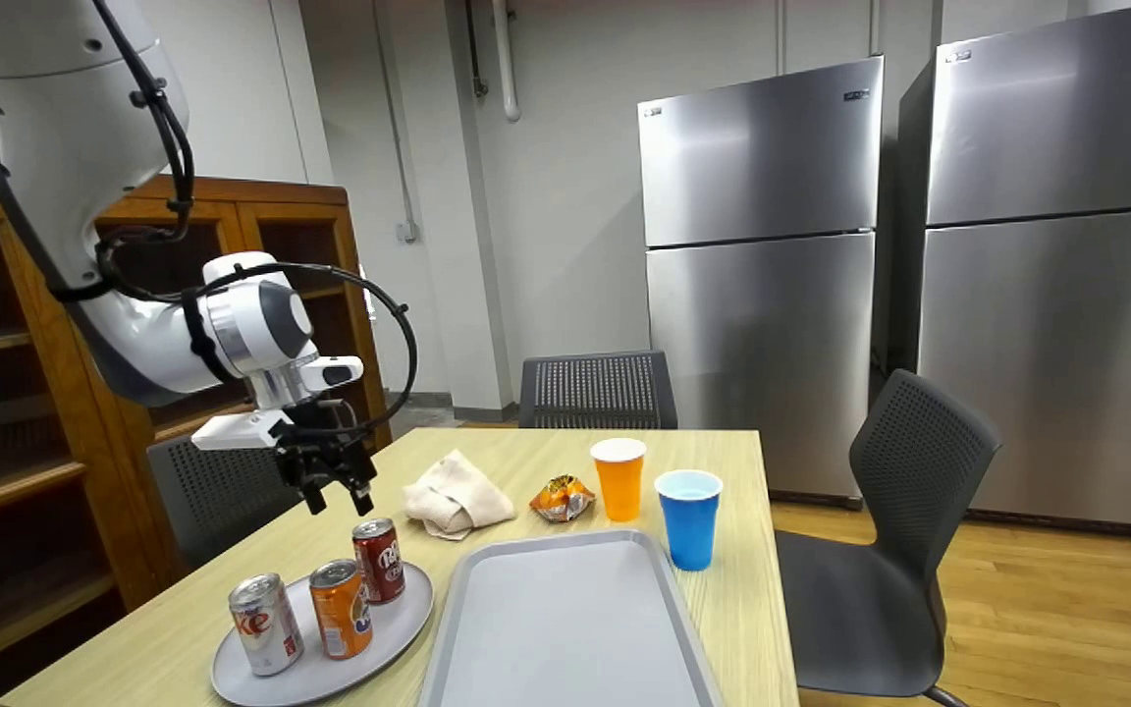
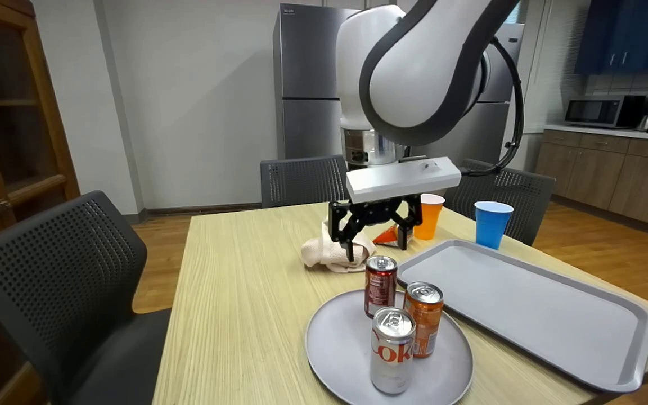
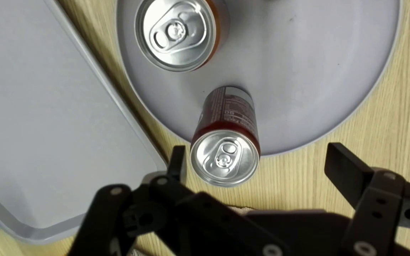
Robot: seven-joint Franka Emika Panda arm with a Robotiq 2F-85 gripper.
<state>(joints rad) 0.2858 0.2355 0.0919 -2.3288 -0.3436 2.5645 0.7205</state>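
My gripper is open and empty; it shows in both exterior views and the wrist view. It hangs just above a dark red soda can, apart from it. In the wrist view the red can's top appears between the fingers, much nearer the left one. An orange can and a silver Coke can stand upright with it on a round grey plate.
A grey rectangular tray lies beside the plate. A beige cloth, orange snack bag, orange cup and blue cup stand behind. Dark chairs surround the table.
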